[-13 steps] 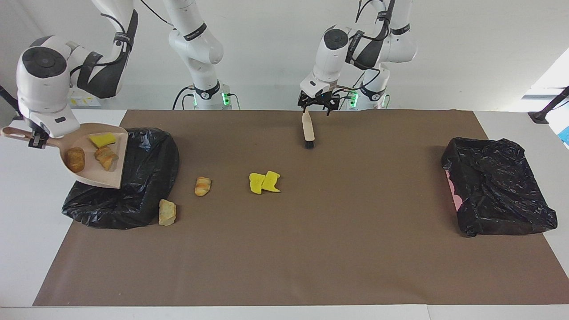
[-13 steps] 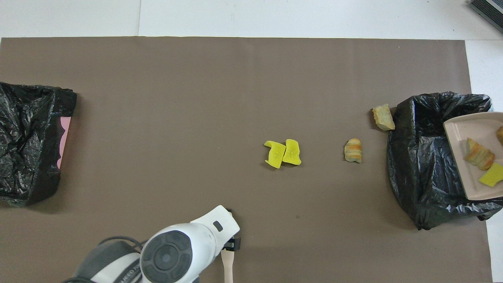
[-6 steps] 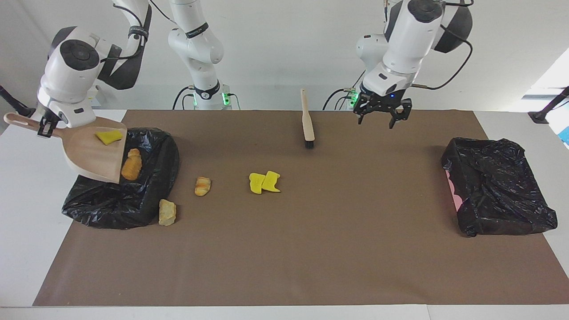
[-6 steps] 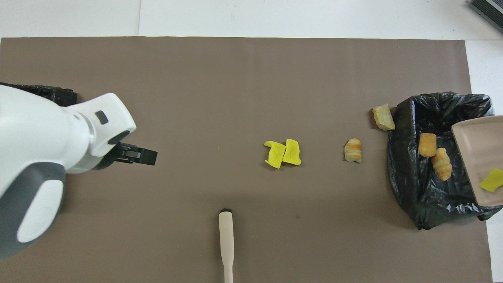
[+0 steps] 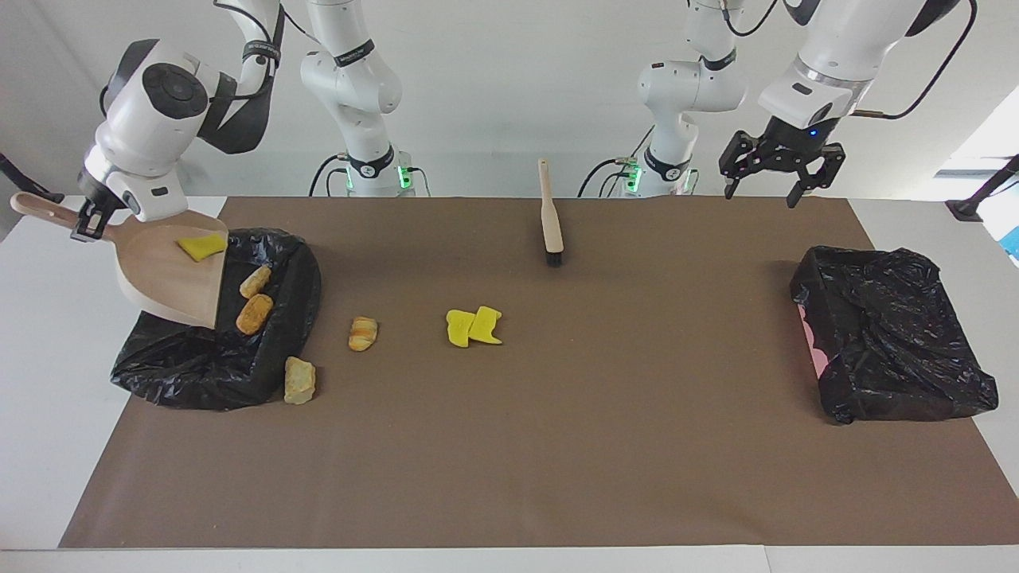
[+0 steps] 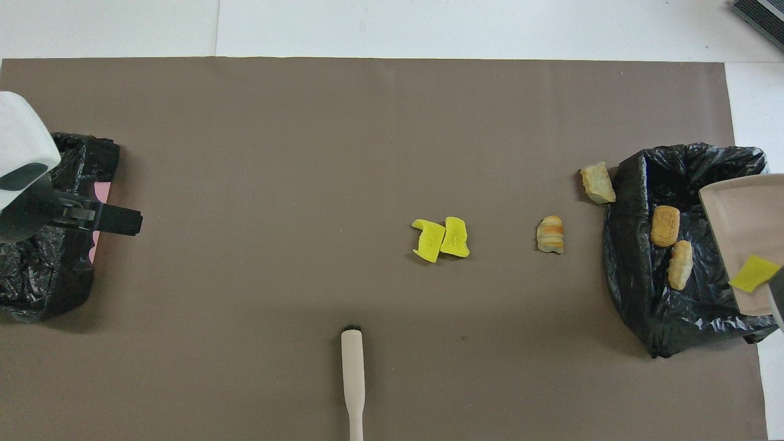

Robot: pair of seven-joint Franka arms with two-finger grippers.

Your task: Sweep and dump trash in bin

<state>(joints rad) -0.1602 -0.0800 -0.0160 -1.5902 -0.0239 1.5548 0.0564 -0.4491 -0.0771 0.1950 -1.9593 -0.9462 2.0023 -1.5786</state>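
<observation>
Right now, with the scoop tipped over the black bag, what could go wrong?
The yellow piece sits near the lip of the tilted dustpan held by the right hand; it may stick there and not drop into the bin. The pastry lump touches the bin's outside, so sweeping it could be awkward. The brush lies alone; the left hand is open, high over the table.

Robotics lab: two white arm bases (image 5: 362,95) bolted at surface (image 5: 48,334) edge, brown mat (image 5: 557,446), bare white walls.
</observation>
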